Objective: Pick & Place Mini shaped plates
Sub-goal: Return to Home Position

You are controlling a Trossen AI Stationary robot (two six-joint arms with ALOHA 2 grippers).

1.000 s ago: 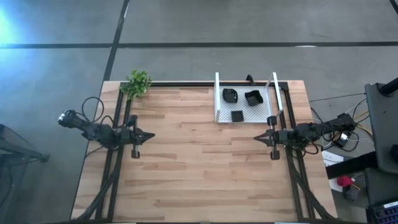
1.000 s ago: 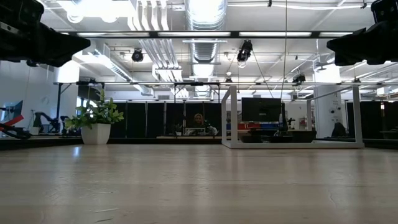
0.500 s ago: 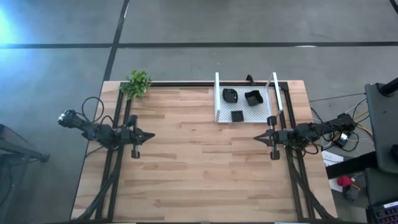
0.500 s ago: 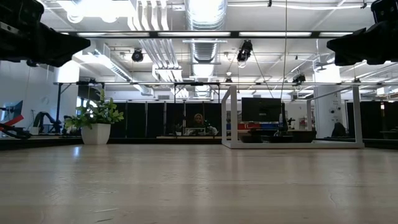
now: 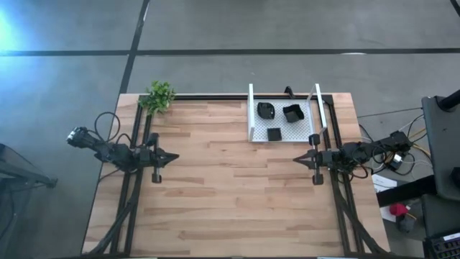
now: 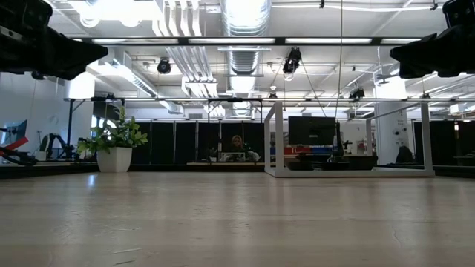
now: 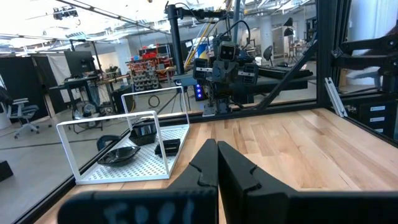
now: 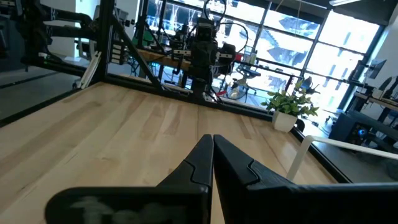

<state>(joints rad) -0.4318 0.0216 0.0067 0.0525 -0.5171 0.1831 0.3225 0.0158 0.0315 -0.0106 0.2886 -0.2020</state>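
Grippers first. Left gripper (image 5: 171, 155) hangs over the left side of the table (image 5: 230, 208), pointing inward. Its own wrist camera shows the two dark fingers (image 7: 202, 168) pressed flat together, holding nothing. Right gripper (image 5: 297, 160) mirrors it from the opposite side, also aimed inward. Its fingers (image 8: 198, 158) are squeezed together with nothing held (just a single seam down the middle in its wrist view). The two tips face each other across a wide stretch of wood, well apart, and the low view shows both dark heads up in the top corners, high above the tabletop.

Now the goods. The mini shaped plates (image 7: 118, 154) are in the white mesh tray (image 5: 298, 132), which sits at the far edge of the table on the right arm's side. It has an upright wall at each end. From above, three black glossy shapes show on the mesh. A rounded dish (image 5: 266, 110) lies toward the left wall. A squarish dish (image 5: 292, 113) sits just beside it, toward the right wall. A small square plate (image 5: 274, 134) rests nearer the front rim, apart from both. Whether any of these is a single plate or a stack, the overhead view cannot tell.

The right gripper is near the tray's front right corner but not touching it, and the left gripper is well away from it.

One bystander: a potted plant (image 5: 159, 96) stands at the far left corner of the table, well apart from the tray.
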